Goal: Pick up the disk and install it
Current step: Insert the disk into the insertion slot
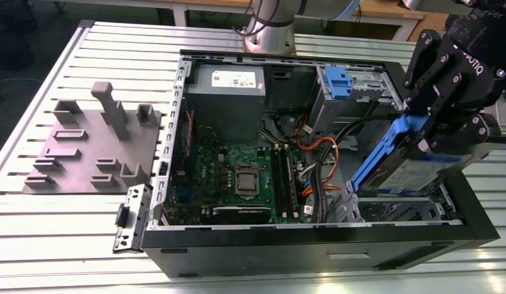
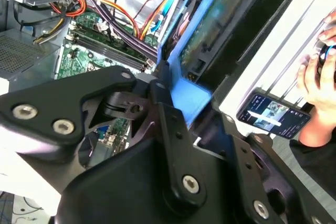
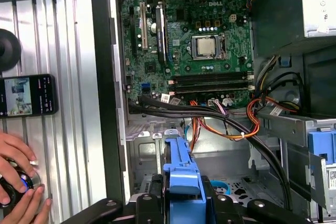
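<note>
My gripper [image 1: 446,138] hangs over the open computer case [image 1: 318,231], at the near corner on the exterior view's right. It is shut on the disk [image 1: 421,171], a silver-grey drive in a bright blue bracket [image 1: 382,153], which it holds tilted, its lower end dipping inside the case. In the first wrist view the bracket [image 3: 181,174] sticks out from the gripper [image 3: 182,205] above a bare metal bay floor [image 3: 149,148]. In the second wrist view the black fingers [image 2: 164,109] clamp the disk [image 2: 210,32] by its blue edge.
Inside the case lie the motherboard [image 1: 236,177], orange and black cables [image 1: 318,150], a grey box [image 1: 228,86] and a small blue tab [image 1: 339,82]. A grey fixture plate [image 1: 89,147] sits at the exterior view's left. A phone [image 3: 26,95] and a person's hands [image 3: 16,187] are beside the case.
</note>
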`<action>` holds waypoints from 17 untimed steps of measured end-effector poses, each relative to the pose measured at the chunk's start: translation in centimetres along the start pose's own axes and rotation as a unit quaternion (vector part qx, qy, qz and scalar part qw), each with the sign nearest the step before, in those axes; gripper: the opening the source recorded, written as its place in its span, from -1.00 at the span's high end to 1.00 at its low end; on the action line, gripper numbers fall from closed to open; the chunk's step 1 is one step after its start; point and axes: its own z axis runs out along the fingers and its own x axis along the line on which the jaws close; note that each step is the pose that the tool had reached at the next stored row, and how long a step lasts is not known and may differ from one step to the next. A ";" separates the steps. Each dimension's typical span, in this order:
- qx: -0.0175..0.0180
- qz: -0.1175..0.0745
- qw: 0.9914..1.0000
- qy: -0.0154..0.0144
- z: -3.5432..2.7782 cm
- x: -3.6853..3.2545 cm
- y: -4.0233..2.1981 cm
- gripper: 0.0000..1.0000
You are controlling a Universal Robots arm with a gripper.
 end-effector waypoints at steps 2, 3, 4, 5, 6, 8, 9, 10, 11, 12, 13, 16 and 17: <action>0.000 0.000 1.000 0.000 0.21 0.01 0.00 0.12; 0.000 0.000 1.000 0.000 0.38 0.06 0.00 0.12; 0.000 0.000 1.000 0.000 0.56 0.09 0.00 0.12; 0.000 0.000 1.000 0.000 0.73 0.10 0.00 0.12; 0.000 0.000 1.000 0.000 0.88 0.10 -0.01 0.12; 0.000 0.000 1.000 0.000 0.94 0.10 -0.01 0.12; 0.000 0.000 1.000 0.000 0.93 0.10 -0.01 0.12; 0.000 -0.001 1.000 0.000 0.94 0.10 -0.01 0.12; 0.000 -0.002 1.000 0.000 0.90 0.11 -0.01 0.12; 0.000 -0.003 1.000 0.000 0.80 0.11 -0.01 0.12; 0.000 -0.004 1.000 0.000 0.59 0.10 -0.01 0.12; 0.000 -0.010 1.000 0.000 0.10 0.10 -0.02 0.12; 0.000 -0.011 1.000 0.000 0.05 0.10 -0.02 0.12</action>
